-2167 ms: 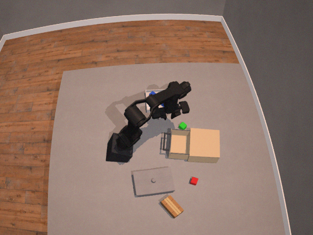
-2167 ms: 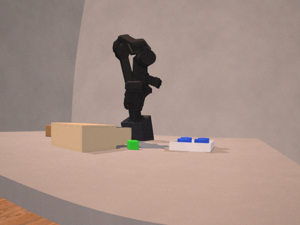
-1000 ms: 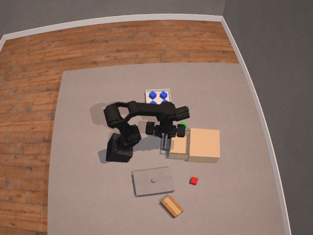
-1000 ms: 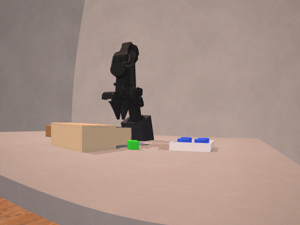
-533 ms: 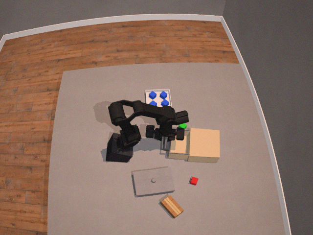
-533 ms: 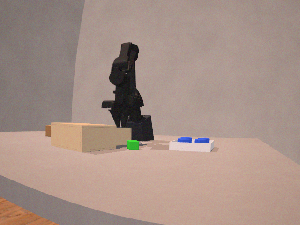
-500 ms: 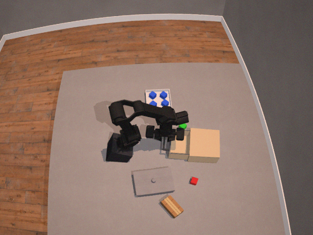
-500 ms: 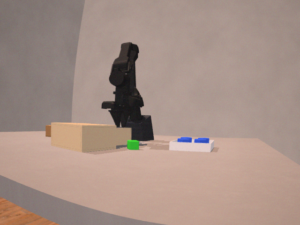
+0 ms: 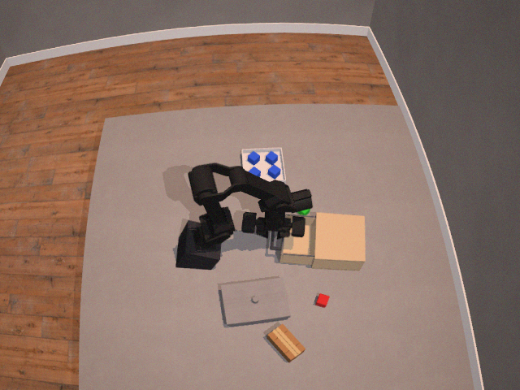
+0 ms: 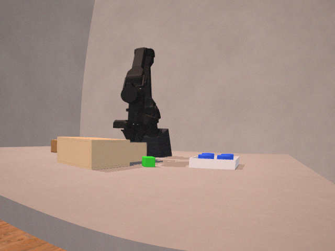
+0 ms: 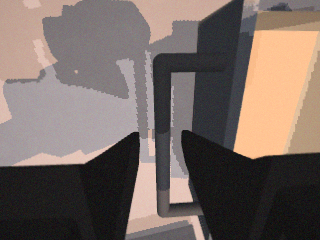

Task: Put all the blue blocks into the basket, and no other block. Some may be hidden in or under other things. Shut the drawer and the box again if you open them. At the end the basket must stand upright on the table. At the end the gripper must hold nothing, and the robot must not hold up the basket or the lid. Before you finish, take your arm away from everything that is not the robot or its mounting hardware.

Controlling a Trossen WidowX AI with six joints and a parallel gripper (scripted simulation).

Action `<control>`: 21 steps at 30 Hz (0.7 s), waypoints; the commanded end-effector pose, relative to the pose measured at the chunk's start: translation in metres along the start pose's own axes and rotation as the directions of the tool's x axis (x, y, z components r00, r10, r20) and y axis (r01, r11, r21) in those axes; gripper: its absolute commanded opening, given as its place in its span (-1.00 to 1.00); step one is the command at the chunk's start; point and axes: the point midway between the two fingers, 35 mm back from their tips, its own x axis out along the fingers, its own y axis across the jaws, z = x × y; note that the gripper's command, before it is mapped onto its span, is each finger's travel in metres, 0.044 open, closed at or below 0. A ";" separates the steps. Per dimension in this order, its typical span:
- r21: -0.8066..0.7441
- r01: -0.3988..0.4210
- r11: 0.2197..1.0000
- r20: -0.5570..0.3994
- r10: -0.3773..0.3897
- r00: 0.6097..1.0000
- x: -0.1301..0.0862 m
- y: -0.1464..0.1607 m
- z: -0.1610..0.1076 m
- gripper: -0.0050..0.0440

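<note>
A white basket (image 9: 263, 164) behind the arm holds several blue blocks (image 9: 271, 158); it also shows in the exterior view (image 10: 213, 162). A tan drawer unit (image 9: 339, 241) stands to the arm's right with its drawer (image 9: 298, 247) pulled partly out; the part of the drawer that I can see holds nothing. My gripper (image 11: 160, 137) is low at the drawer front, open, with its fingers on either side of the grey handle bar (image 11: 162, 150) and small gaps on both sides. In the top view the gripper (image 9: 275, 235) is partly covered by the arm.
A green block (image 9: 303, 211) lies on the table just behind the drawer and also shows in the exterior view (image 10: 148, 161). A flat grey box with a knobbed lid (image 9: 254, 300), a red block (image 9: 322, 300) and a slatted wooden block (image 9: 286, 342) lie in front.
</note>
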 end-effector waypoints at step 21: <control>-0.003 -0.005 1.000 0.003 0.005 1.000 0.002 -0.009 0.000 -0.80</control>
